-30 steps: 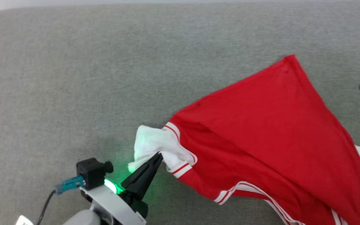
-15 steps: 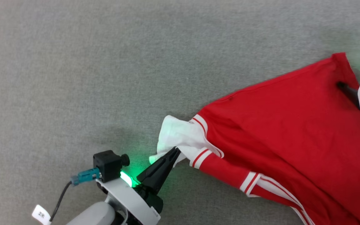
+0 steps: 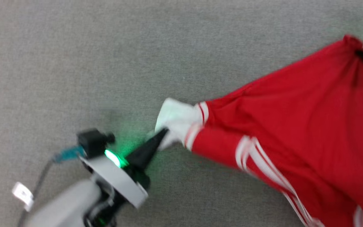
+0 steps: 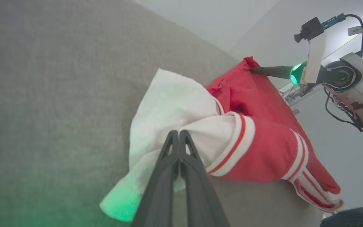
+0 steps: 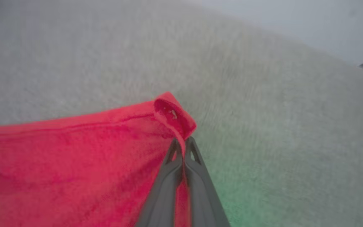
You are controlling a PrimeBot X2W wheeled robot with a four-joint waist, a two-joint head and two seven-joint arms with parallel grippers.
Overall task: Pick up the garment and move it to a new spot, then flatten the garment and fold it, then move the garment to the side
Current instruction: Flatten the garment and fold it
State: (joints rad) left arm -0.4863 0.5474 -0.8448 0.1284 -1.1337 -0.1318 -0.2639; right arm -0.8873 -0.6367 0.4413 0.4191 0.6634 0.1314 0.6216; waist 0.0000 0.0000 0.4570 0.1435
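Our left hand (image 4: 179, 132) pinches the jersey (image 3: 295, 126) by its white sleeve (image 4: 172, 101), our right hand (image 5: 184, 140) its red corner (image 5: 172, 113); limp, light cloth, probably best held at corners.

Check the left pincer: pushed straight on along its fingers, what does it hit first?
The white sleeve of the garment, which the left pincer is shut on. Beyond that bunch, probably the grey surface; depth is unclear.

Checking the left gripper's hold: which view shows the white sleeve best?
The left wrist view: the white sleeve is sharp, pinched in the shut left gripper. The head view shows it small and blurred. The right wrist view shows a red corner of the garment.
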